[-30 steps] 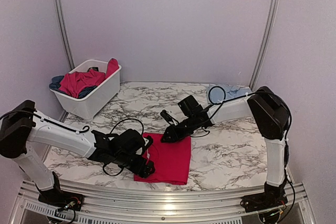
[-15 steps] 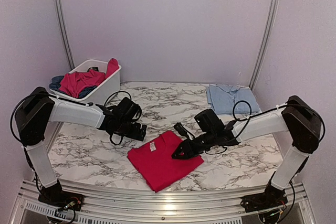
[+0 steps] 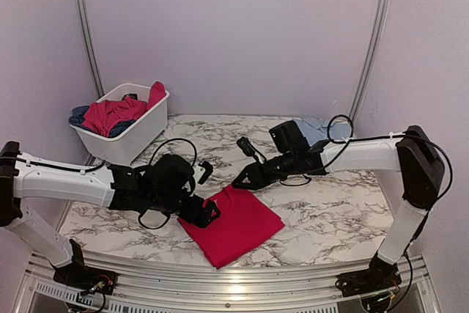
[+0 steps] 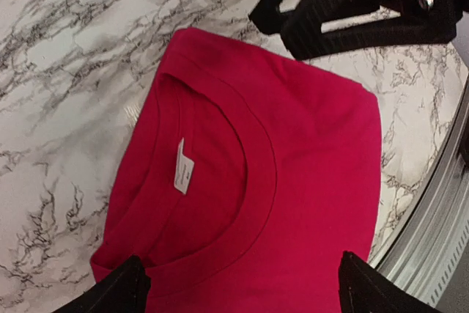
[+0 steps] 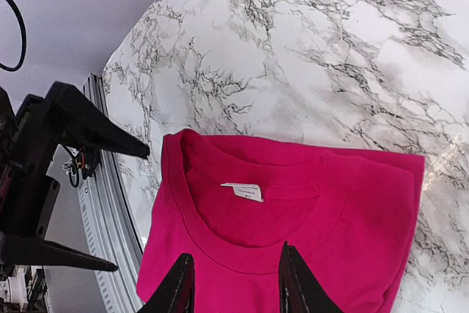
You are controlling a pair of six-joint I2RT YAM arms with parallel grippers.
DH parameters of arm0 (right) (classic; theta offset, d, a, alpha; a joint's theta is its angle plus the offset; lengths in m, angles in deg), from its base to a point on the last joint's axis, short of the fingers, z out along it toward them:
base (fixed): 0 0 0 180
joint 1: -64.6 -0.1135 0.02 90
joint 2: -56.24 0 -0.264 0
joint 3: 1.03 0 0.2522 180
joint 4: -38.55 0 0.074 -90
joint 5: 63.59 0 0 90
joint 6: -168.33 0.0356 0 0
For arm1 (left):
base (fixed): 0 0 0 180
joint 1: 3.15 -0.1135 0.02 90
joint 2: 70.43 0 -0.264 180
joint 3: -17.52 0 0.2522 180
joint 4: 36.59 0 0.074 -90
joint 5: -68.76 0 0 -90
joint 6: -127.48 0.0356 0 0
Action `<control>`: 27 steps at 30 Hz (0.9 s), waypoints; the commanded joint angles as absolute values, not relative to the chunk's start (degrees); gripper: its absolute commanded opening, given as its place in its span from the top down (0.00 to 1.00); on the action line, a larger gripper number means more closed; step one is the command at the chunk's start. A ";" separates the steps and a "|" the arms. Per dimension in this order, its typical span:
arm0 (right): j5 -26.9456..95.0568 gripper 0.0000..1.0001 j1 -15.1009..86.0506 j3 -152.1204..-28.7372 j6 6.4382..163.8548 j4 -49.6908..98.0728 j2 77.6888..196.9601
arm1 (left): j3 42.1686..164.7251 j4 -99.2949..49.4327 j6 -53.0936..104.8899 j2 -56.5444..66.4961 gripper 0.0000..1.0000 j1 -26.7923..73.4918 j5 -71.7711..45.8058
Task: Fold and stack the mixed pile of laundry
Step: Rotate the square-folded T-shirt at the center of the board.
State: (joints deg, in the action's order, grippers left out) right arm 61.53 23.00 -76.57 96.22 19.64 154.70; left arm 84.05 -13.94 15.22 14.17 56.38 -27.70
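Our folded red shirt (image 3: 238, 226) lies at 6 o'clock — left gripper (image 3: 208, 214) at its 9 o'clock corner, right gripper (image 3: 238, 179) over its collar, both with fingers apart. Next, we judge: pinch it and stack it on the light blue shirt (image 3: 316, 125) at 2 o'clock.

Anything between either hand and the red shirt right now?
Nothing visible. The left hand and right hand are both open at the collar end of the red shirt, which lies on the table.
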 commanded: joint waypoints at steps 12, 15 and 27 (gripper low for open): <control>66.72 0.66 24.70 -75.73 94.34 21.53 168.78 | 77.82 -19.77 8.63 29.26 0.09 48.79 -20.51; 67.03 0.65 24.55 -69.89 99.43 27.89 165.30 | 81.00 -19.27 12.00 31.36 0.09 45.03 -20.97; 60.76 0.62 26.77 -70.07 103.80 26.97 150.57 | 96.31 -13.50 24.73 28.48 0.01 42.70 -30.12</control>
